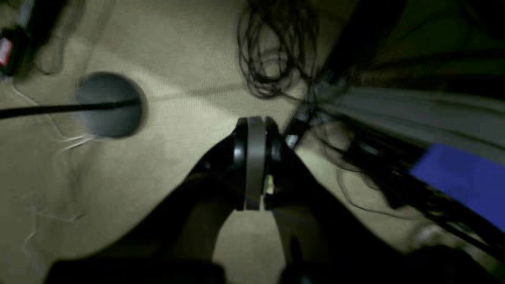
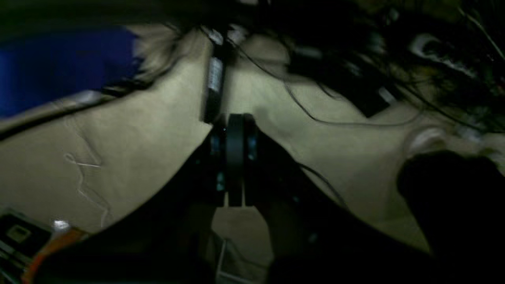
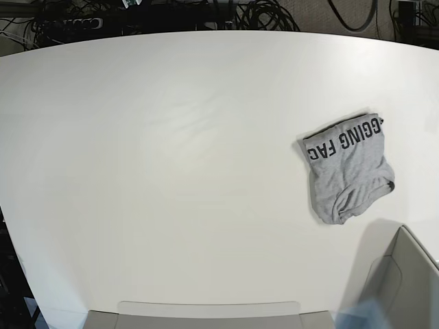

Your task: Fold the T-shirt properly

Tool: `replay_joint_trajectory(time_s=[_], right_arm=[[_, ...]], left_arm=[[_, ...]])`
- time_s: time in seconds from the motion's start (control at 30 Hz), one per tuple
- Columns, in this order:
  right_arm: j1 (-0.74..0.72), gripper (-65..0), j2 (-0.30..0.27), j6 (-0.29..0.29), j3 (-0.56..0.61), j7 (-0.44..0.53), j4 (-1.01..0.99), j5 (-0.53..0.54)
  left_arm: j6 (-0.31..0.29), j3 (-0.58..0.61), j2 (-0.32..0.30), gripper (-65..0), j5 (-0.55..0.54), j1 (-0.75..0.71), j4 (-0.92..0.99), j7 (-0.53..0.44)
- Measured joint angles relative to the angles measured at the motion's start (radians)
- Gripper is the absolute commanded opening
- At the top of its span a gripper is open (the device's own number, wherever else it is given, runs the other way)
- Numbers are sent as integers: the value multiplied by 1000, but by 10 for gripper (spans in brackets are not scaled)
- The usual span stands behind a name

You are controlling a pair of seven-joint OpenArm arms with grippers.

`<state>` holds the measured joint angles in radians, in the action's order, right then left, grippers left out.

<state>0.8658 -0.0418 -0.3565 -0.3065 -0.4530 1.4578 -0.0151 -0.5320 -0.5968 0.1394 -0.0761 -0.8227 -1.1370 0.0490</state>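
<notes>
Wide bare table (image 3: 171, 171) surrounds the T-shirt (image 3: 348, 171); a box (image 3: 401, 288) sits near it.

Broad white table (image 3: 171, 171), evenly lit, tangled black cables (image 3: 260, 14) along its far edge, dim beige floor (image 1: 177, 59)

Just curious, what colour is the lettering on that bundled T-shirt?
Black block capitals on the heather-grey T-shirt, seen best in the base view.
</notes>
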Motion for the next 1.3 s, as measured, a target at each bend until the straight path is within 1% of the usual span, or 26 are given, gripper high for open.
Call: replay_joint_trajectory(time_s=[0.07, 0.1, 0.2, 0.23, 0.3, 0.37, 0.4, 0.43, 0.47, 0.5, 0.53, 0.57, 0.6, 0.63, 0.7, 0.77, 0.8, 0.83, 0.87, 0.93, 0.97, 1.03, 1.1, 1.2, 1.23, 1.3], right_arm=[[-51, -650, -3, -3, 0, 0, -70, -15], [-71, -650, -8, -3, 0, 21, -103, -21], [-123, -650, -32, -2, -1, 130, -232, -26], [-138, -650, -35, -2, -3, 136, -278, -36], [-175, -650, -50, -4, -2, 168, -381, -33], [-223, -650, -67, -7, 0, 205, -501, -31], [-251, -650, -76, -5, 1, 223, -562, -37], [-284, -650, -94, -6, 1, 249, -623, -32], [-305, -650, -109, -8, 0, 302, -680, -34], [-343, -650, -123, -2, -3, 348, -755, -16], [-372, -650, -134, 11, -4, 357, -816, -32], [-412, -650, -150, 8, -2, 389, -896, -30], [-438, -650, -161, 5, -2, 414, -963, -34], [-476, -650, -174, 4, 2, 450, -1049, -24], [-540, -650, -195, 10, 3, 510, -1204, -35], [-599, -650, -217, 8, 6, 598, -1340, -36], [-625, -650, -227, 9, 7, 628, -1400, -31], [-647, -650, -234, 23, 10, 647, -1437, -34], [-667, -650, -241, 51, 25, 659, -1463, -34], [-695, -650, -247, 165, 81, 663, -1458, -63], [-705, -650, -247, 239, 114, 663, -1458, -86], [-721, -650, -240, 414, 189, 668, -1455, -135], [-732, -650, -231, 592, 272, 662, -1456, -191], [-739, -650, -216, 843, 398, 661, -1459, -261], [-744, -650, -212, 903, 426, 663, -1459, -266], [-755, -650, -212, 956, 473, 667, -1457, -273]], left_arm=[[3, 0, 0, -650, 40, 58, 97, -28], [4, 0, -1, -650, 55, 88, 154, -57], [-5, 0, -25, -650, 77, 167, 359, -175], [3, 0, -38, -650, 93, 190, 430, -199], [41, 0, -80, -650, 114, 245, 603, -250], [105, 0, -128, -650, 125, 319, 798, -338], [121, 0, -154, -650, 132, 352, 888, -384], [119, 0, -181, -650, 131, 385, 988, -434], [131, 1, -204, -650, 136, 418, 1069, -497], [124, 1, -227, -650, 129, 451, 1147, -529], [124, 2, -243, -650, 142, 480, 1144, -526], [124, 4, -253, -650, 147, 503, 1139, -552], [136, 8, -264, -650, 136, 525, 1139, -557], [167, 20, -277, -650, 142, 546, 1139, -538], [241, 71, -294, -650, 165, 577, 1134, -515], [327, 129, -306, -650, 185, 602, 1130, -445], [368, 165, -306, -650, 189, 616, 1130, -415], [398, 192, -306, -650, 188, 623, 1130, -397], [414, 213, -305, -647, 193, 628, 1131, -375], [454, 240, -297, -639, 196, 641, 1136, -320], [469, 244, -291, -637, 196, 652, 1137, -299], [474, 244, -290, -637, 196, 663, 1140, -261], [484, 244, -290, -636, 196, 670, 1139, -254], [484, 244, -301, -636, 196, 689, 1139, -254], [487, 244, -301, -636, 196, 689, 1139, -254], [487, 244, -303, -636, 196, 693, 1137, -254]])
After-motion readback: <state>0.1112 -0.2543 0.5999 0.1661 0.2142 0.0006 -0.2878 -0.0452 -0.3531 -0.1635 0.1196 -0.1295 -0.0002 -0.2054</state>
